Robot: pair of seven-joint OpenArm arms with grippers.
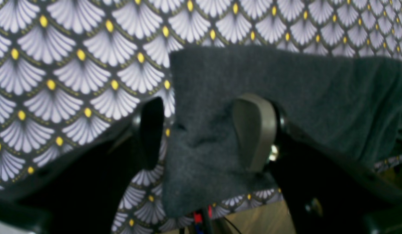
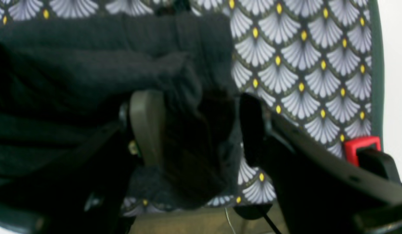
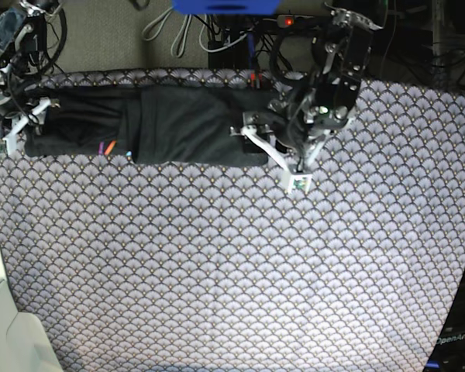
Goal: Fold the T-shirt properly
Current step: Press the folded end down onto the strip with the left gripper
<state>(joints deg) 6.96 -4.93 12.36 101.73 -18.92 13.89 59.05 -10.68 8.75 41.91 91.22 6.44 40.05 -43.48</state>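
Note:
The T-shirt (image 3: 170, 124) is a dark charcoal strip lying along the far edge of the table, with a small coloured graphic (image 3: 108, 147) peeking out near its left part. My left gripper (image 1: 203, 133) sits at the strip's right end (image 3: 275, 151). Its jaws stand apart, and a corner of the T-shirt (image 1: 285, 91) lies loose between them, with patterned cloth showing beside the black finger (image 1: 152, 133). My right gripper (image 2: 199, 126) is at the strip's left end (image 3: 12, 124). Its jaws are wide, with a bunch of the T-shirt (image 2: 90, 65) between them.
A grey scallop-patterned cloth (image 3: 232, 271) covers the table. Cables and a power strip (image 3: 287, 19) lie behind the far edge. A red clamp (image 2: 361, 148) sits at the table's side edge by my right gripper, with a white surface (image 2: 395, 81) beyond it.

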